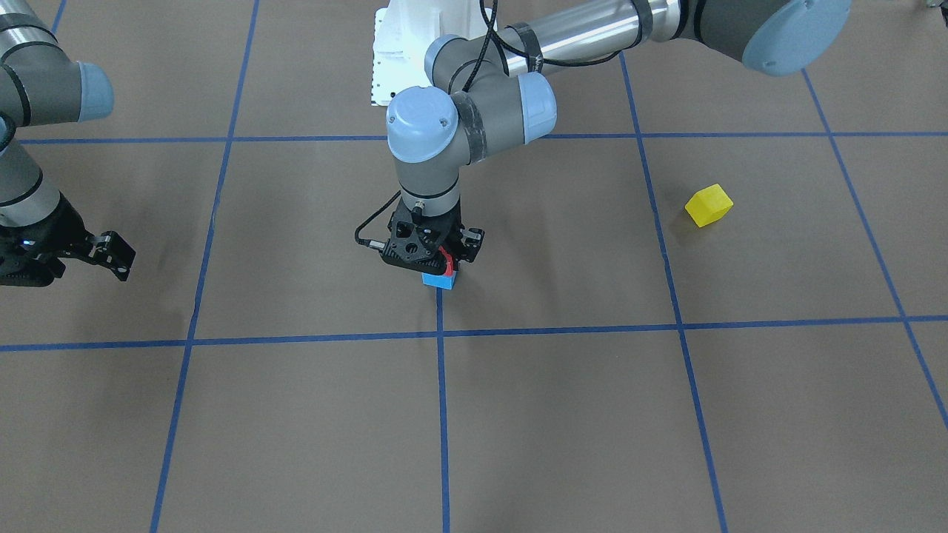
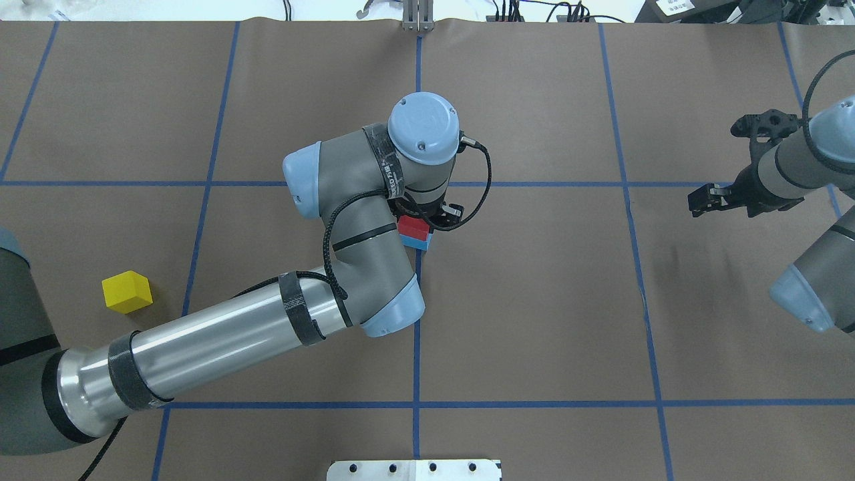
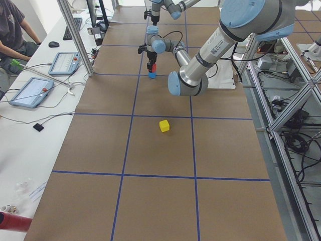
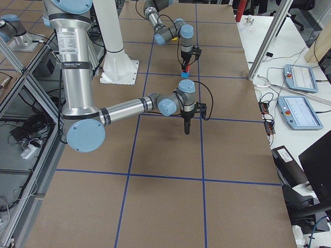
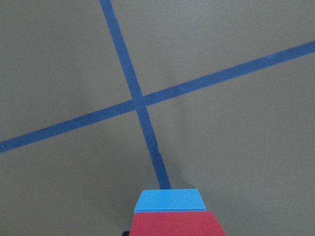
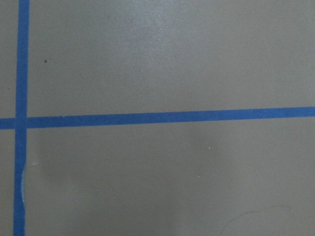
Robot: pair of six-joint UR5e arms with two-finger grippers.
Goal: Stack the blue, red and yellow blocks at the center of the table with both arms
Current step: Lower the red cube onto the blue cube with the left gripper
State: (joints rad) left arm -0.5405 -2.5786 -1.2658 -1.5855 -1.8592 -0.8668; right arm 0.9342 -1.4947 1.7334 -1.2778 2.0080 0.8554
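Observation:
At the table's (image 1: 563, 414) middle, the red block (image 2: 414, 227) sits on top of the blue block (image 2: 421, 242), on a blue tape line. My left gripper (image 1: 442, 263) reaches straight down and is shut on the red block (image 1: 446, 260), with the blue block (image 1: 438, 280) showing just below it. The left wrist view shows the red block (image 5: 174, 223) with the blue block (image 5: 170, 200) under it. The yellow block (image 1: 709, 205) lies alone on the table, well off to my left. My right gripper (image 1: 74, 268) hovers open and empty far to my right.
The white bolted pedestal (image 1: 400, 52) stands at my edge of the table. A person sits at a side bench with tablets (image 3: 30, 90) and cables beyond the table's far edge. Metal frames (image 3: 286, 100) run along my side.

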